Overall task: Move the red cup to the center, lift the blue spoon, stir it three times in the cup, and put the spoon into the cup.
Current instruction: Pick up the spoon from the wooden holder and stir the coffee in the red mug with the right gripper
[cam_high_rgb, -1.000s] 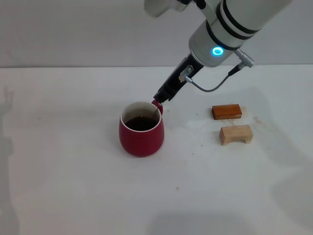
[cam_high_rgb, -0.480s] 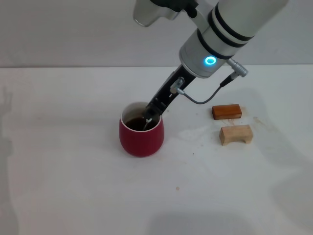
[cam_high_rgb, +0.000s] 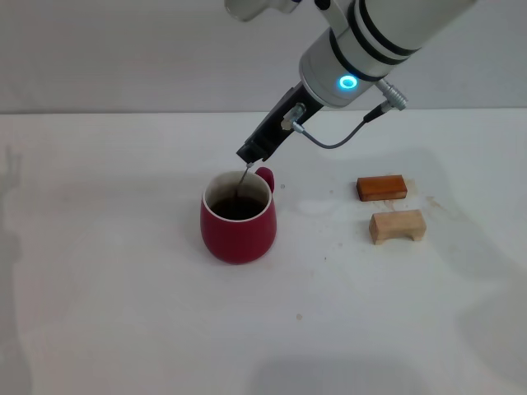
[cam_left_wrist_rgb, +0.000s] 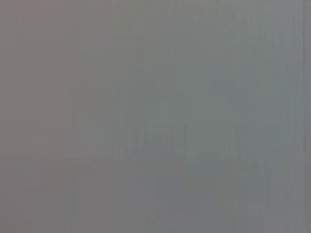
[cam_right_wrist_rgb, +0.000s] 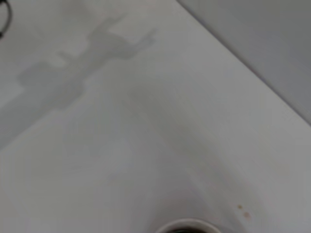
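The rounded dark red ceramic cup stands upright on the white desk, well below and slightly ahead of the fingers as the head view shows them, with dark liquid inside its whitish wall and its loop handle turned toward the far right. Off to the right of the fingers and nearer than them lies a tan wooden block, and just behind it an orange-brown wooden block; the two are apart from each other and well apart from the cup.

A thin grey stem, the visible part of the spoon, runs steeply down from the fingers into the cup, its lower end over or in the dark liquid; its handle colour cannot be made out. The right gripper hangs just above the cup's far rim, its dark fingers clamped together on the top of the spoon. Behind it the right arm slants up and to the right, a blue ring light on its white wrist.

The right wrist view shows only bare desk and a sliver of the cup's rim. The left gripper appears nowhere.
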Motion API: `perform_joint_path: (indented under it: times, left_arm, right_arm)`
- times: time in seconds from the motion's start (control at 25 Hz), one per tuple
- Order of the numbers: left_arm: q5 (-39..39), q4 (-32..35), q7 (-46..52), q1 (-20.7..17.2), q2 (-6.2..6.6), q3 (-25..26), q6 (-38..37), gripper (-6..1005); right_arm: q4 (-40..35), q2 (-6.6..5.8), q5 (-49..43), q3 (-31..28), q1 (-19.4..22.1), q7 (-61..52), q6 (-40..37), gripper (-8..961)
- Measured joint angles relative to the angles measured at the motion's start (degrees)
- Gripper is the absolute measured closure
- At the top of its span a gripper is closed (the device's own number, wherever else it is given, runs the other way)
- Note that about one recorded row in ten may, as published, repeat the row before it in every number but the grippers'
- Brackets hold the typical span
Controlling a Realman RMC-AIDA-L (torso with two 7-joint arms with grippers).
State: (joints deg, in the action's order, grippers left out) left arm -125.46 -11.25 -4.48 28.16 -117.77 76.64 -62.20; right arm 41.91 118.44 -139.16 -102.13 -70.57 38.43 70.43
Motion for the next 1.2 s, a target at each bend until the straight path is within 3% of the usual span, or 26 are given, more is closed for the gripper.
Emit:
perform_joint_path:
  times: [0.52, 0.92, 1.2]
  left_arm:
    - [-0.23, 0.00, 0.00, 0.32, 0.00, 0.00, -0.05, 175]
    - [-0.23, -0.60, 0.00, -0.05, 0.00, 0.00, -0.28, 175]
    - [-0.20, -0.63, 0.05, -0.12, 0.01, 0.00, -0.38, 175]
  right_arm:
    - [0.37, 0.11, 0.64, 0.10, -0.07, 0.85, 6.86, 795]
    - [-1.46, 0.45, 3.50, 2.97, -0.27, 1.07, -0.90, 796]
    - [-1.48, 0.23, -0.53, 3.28, -0.70, 0.20, 0.07, 792]
